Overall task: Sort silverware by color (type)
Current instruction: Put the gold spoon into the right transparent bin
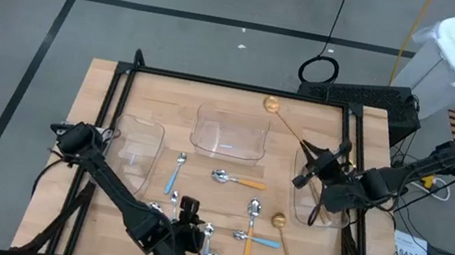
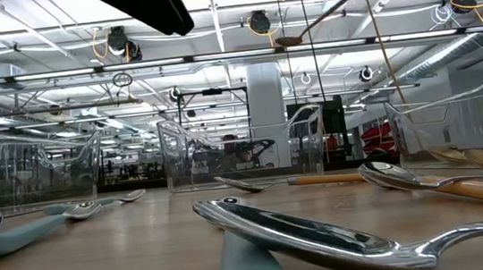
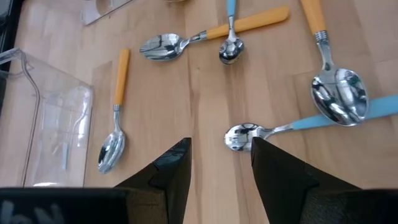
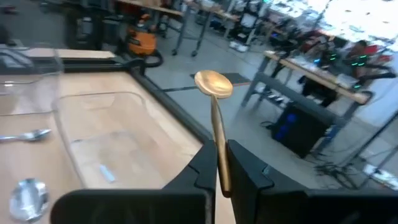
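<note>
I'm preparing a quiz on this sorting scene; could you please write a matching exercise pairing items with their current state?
Things:
1. right pincer
2. left pincer
3. middle tray
4. gold spoon near the right tray

States:
A. open above the spoons
B. lying on the table
C. shut on a gold spoon
D. at the far side of the table

Pairs: 1-C, 2-A, 3-D, 4-B
</note>
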